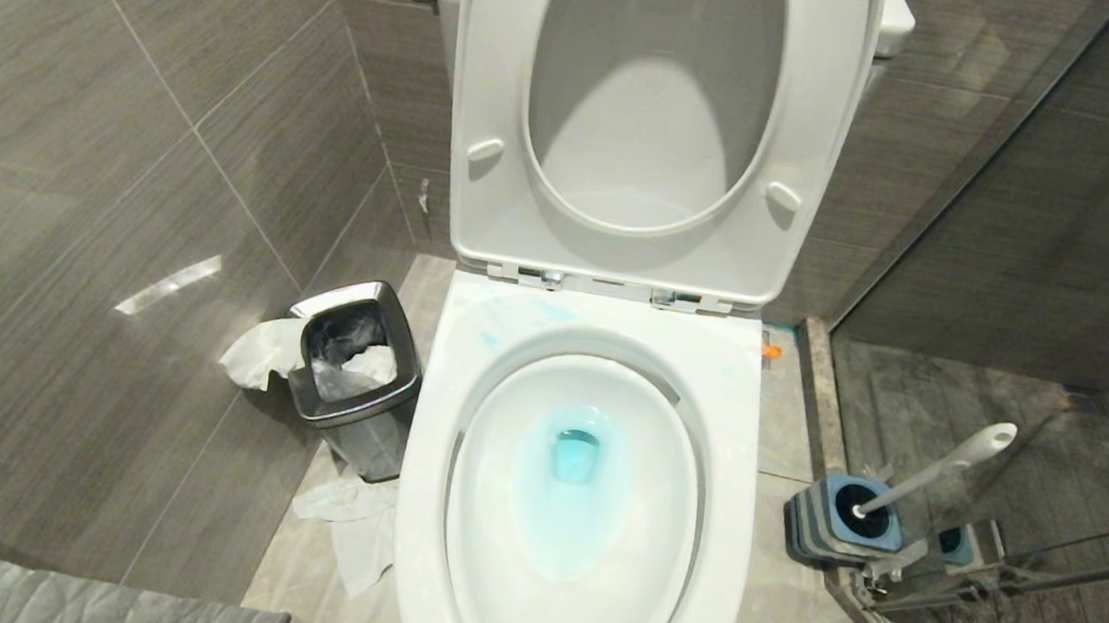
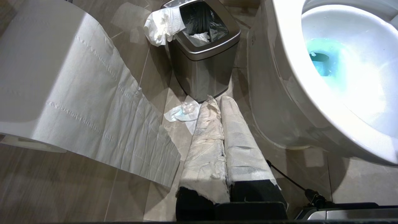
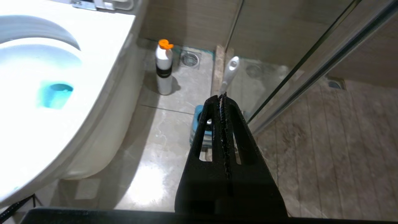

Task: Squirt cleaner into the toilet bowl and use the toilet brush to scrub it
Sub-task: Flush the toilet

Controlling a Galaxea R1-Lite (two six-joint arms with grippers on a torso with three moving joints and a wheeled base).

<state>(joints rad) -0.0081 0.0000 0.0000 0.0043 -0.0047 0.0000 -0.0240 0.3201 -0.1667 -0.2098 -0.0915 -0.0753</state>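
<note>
While neither arm is showing in the head view, the toilet bowl (image 1: 577, 514) is filling the centre of the frame with its seat and lid standing raised, and the cleaner (image 1: 574, 459) is pooling turquoise at the drain, with faint smears on the rim near the hinges. The toilet brush (image 1: 942, 471) is leaning in its blue-and-grey holder (image 1: 837, 522) at the lower right, beside a glass partition, and a steel waste bin (image 1: 353, 374) is sitting at the centre left with crumpled tissue around it. In the left wrist view, the left gripper (image 2: 217, 101), its fingers wrapped in white paper and pressed together on nothing, is pointing at the bin's base in the upper middle, with the tinted bowl at the upper right, well apart from it. In the right wrist view, the right gripper (image 3: 222, 96) is hanging with its black fingers pressed together and empty; the brush handle is rising just beyond its tips, not touching, and the holder is lying partly behind it. A white bottle (image 3: 164, 70) with an orange cap is standing upper centre-left.
</note>
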